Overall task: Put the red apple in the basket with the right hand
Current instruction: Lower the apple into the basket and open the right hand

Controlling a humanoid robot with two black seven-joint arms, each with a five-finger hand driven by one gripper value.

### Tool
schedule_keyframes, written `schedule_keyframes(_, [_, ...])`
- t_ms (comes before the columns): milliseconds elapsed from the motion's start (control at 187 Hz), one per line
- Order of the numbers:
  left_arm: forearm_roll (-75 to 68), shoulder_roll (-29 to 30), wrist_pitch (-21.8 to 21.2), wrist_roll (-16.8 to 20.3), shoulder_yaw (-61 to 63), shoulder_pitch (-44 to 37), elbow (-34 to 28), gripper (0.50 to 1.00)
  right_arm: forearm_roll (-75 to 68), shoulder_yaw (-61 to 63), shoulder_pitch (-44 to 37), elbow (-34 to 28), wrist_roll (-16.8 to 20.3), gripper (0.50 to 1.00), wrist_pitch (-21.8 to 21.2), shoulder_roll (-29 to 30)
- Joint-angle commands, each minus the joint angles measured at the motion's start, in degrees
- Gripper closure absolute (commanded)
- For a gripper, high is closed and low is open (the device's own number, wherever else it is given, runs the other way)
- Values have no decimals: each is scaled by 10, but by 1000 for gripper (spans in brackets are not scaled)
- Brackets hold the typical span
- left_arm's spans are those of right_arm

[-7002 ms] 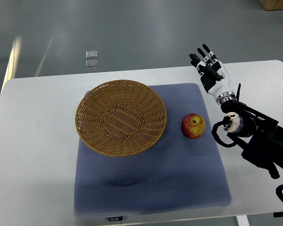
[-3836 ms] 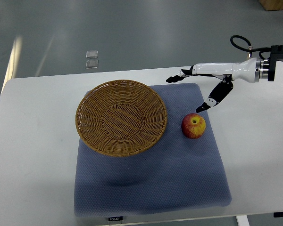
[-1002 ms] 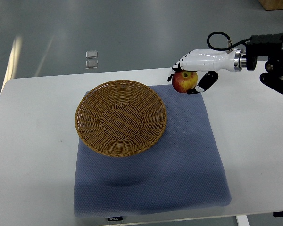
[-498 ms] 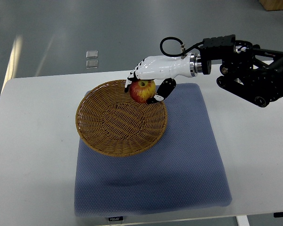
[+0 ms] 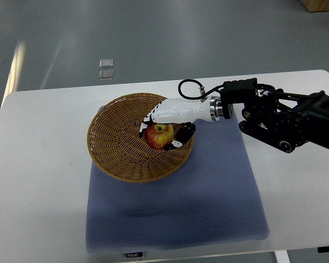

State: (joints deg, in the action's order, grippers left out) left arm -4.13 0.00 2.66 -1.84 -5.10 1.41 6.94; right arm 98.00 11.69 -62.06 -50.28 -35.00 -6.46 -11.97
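Where half a second ago the apple hung at the basket's far rim, it now sits lower and further in, over the right half of the basket's bowl, and the right arm has come further left and down with it.

One white desk [image 5: 38, 181] carries everything. One blue-grey mat [image 5: 208, 208] lies on it, and one wicker basket [image 5: 112, 148] rests on the mat's far left part, unmoved from the earlier views. One black arm reaches in from the right edge, ending in the white right hand [image 5: 165, 123], which is stretched across the basket's right rim.

One red apple [image 5: 158, 136] with a yellow patch is inside the basket, under the palm. The fingers [image 5: 147, 121] curl over its far side and the dark-tipped thumb [image 5: 182, 137] presses its near right side, so the hand is closed around the fruit. Whether the apple touches the weave beneath cannot be told.

Two small pale squares [image 5: 106, 68] lie on the grey floor [image 5: 208, 33] beyond the desk, one just behind the other.
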Motion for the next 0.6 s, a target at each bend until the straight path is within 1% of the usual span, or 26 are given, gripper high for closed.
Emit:
schedule_keyframes(0, [0,0,0,0,0,0,0,500,0,0,5,2,0,746,2,5])
schedule_keyframes(21, [0,0,0,0,0,0,0,500,0,0,5,2,0,746,2,5])
schedule_keyframes(27, [0,0,1,0,0,0,0,500,-1,1,5,7,0,728,5,7])
schedule_keyframes(112, [0,0,0,0,0,0,0,500,-4,1,5,9,0,685,22,7])
schedule_keyframes(161, [0,0,0,0,0,0,0,500,-4,1,5,9,0,685,22,7])
schedule_keyframes(166, [0,0,0,0,0,0,0,500,-5,2,5,9,0,671,28,7])
schedule_keyframes(220, [0,0,0,0,0,0,0,500,-7,2,5,9,0,652,28,8])
schedule_keyframes(450, [0,0,1,0,0,0,0,500,-9,9,8,8,0,638,29,8])
schedule_keyframes(595, [0,0,0,0,0,0,0,500,-9,9,8,8,0,609,32,15])
